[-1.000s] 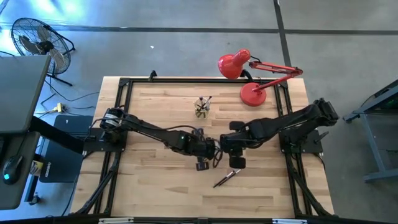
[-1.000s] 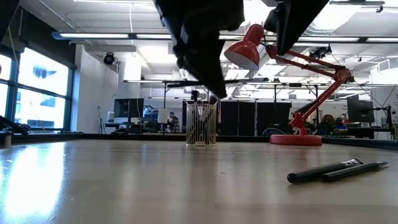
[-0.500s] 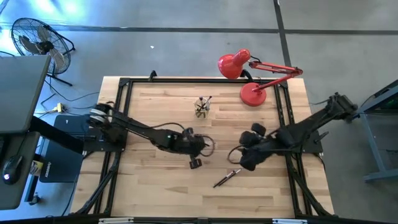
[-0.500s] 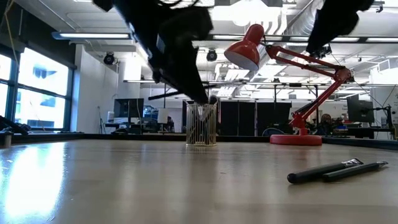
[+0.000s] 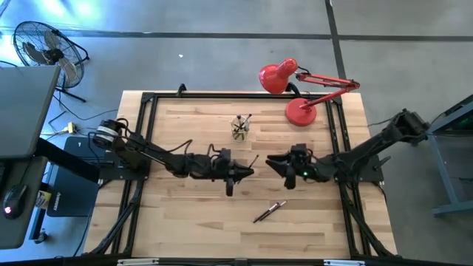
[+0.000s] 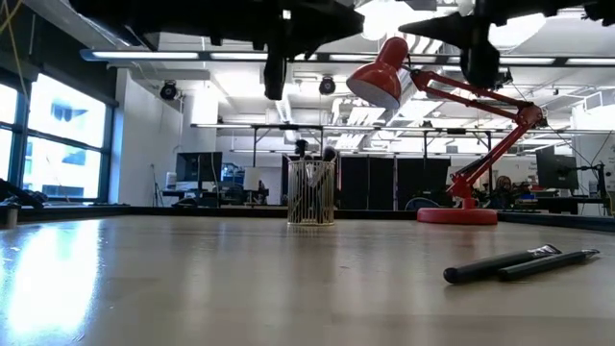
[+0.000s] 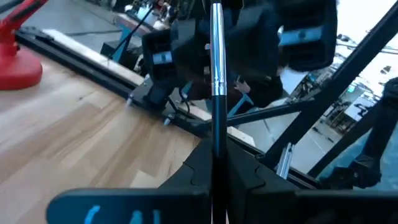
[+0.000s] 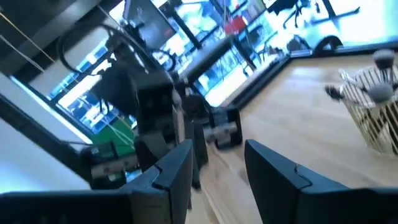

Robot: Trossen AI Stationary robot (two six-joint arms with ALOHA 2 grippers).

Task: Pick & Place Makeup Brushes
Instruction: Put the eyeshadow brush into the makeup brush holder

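My left gripper (image 7: 216, 149) hovers over the table's middle (image 5: 244, 174), shut on one makeup brush (image 7: 216, 74) with a dark handle and a silver ferrule. My right gripper (image 8: 217, 163) is open and faces it from the right (image 5: 272, 161), a short gap away. Two more brushes (image 5: 268, 210) lie side by side flat on the wood near the front (image 6: 519, 264). A small wire cup (image 5: 240, 128) stands toward the far edge, with several brushes upright in it (image 8: 373, 106). My left gripper pinches the brush's dark handle (image 7: 216, 134) between its two fingers, coming level from the table's left. The brush lies aslant in the fingers and sticks out past them, ferrule end (image 7: 217, 56) toward the far side. It is lifted clear of the table.
A red desk lamp (image 5: 299, 109) stands at the far right, its head (image 5: 277, 77) beyond the cup. A black frame (image 5: 148, 100) rims the wooden table. Bare wood lies at the near left (image 5: 185, 222).
The two grippers were close together over the table's middle and still are. The right arm pulled back toward the right edge, then swung round level and now faces the left gripper. The left gripper rose and tipped from pointing down to level, still holding its brush.
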